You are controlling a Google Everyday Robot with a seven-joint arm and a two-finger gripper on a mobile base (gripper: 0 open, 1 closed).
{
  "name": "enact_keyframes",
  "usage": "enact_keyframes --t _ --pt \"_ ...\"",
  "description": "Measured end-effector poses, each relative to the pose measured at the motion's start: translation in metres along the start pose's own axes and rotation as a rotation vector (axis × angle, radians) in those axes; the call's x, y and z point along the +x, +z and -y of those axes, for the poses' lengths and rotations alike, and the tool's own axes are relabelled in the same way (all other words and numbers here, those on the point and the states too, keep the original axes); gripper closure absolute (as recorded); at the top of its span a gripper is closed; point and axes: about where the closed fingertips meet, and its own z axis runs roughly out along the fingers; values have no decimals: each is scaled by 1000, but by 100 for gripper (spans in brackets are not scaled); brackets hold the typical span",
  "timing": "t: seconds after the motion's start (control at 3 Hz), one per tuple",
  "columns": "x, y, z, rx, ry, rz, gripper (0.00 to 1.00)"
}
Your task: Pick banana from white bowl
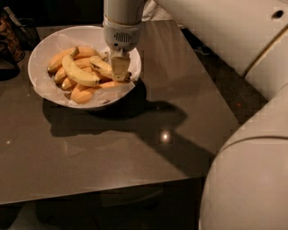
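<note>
Quick count: one white bowl [42, 51] and one table [90, 152] under it. In the bowl there's one blotchy banana [101, 66], one smooth yellow banana [76, 74] and about six small orange bananas [60, 60]. They overlap, so that number's rough. Call it eight pieces of fruit total. One gripper [119, 69], down in the bowl's right side at the blotchy banana. One dark object [11, 36] at the far left corner, can't tell what.

Dim, warm light comes from above. The claw [119, 68], low over the right side of the white bowl [45, 49], and its arm [122, 13] cast a dark shadow [155, 114] rightward and nearer across the glossy surface [90, 157], where one small glare spot [165, 135] shines.
</note>
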Motion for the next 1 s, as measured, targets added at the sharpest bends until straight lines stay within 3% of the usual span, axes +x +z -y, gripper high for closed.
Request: enact_keyframes --t 0.33,0.67,1.0 --pt "0 -2 2 0 0 0 89" --pt "-3 -2 -9 40 -9 -5 100" --pt "-3 -2 -9 41 -8 -4 100"
